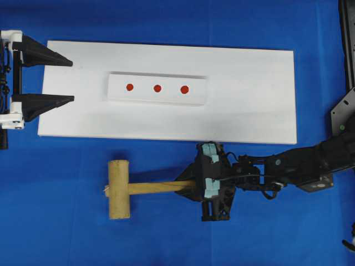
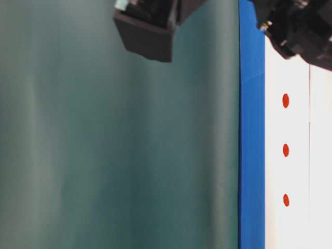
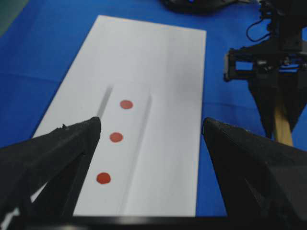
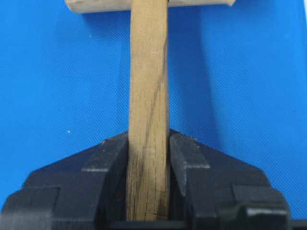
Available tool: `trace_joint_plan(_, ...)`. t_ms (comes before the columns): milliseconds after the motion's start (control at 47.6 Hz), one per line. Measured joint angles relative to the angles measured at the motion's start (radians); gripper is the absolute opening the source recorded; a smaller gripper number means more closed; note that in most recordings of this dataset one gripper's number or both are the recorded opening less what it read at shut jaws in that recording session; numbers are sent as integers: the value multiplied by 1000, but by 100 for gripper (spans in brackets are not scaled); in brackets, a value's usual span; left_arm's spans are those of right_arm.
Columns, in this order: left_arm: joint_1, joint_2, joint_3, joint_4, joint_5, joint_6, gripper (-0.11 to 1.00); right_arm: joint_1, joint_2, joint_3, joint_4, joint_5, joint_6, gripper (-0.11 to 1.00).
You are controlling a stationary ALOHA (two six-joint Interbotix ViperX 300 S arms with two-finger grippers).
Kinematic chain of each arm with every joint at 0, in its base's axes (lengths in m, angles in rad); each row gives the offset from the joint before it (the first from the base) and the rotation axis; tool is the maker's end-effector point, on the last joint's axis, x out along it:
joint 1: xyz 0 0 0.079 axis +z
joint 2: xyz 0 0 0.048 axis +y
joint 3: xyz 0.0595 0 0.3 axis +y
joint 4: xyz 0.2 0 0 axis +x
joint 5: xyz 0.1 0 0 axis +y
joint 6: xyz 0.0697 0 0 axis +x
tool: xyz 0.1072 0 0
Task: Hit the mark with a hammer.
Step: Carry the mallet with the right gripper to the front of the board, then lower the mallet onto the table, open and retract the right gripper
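While the right gripper sits low and right of centre in the overhead view, its jaws are pinched on the slim handle of the wooden mallet, whose thick cylindrical head stands at lower centre-left over the blue cloth, just below the white board. In the right wrist view the handle runs up the middle of the frame between the two black fingers, which press against both its sides, and the head shows as a pale strip at the top edge. The left gripper is at the left edge of the overhead view, jaws spread wide, its tips over the board's left end. On the board, upper centre, lies a raised white strip bearing three red dots in a row, well apart from the mallet head.
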Motion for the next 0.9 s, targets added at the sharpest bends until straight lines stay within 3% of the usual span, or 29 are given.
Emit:
trace_joint_plan(756, 5, -3, 0, 0, 0, 0, 84, 0, 63, -5, 48, -5, 0, 7)
trace_joint_plan(819, 5, -3, 0, -2, 0, 0, 84, -2, 64, -5, 52, -3, -2, 14)
trace_joint_plan(903, 3, -3, 0, -2, 0, 0, 84, -3, 64, -6, 58, -2, 2, 36)
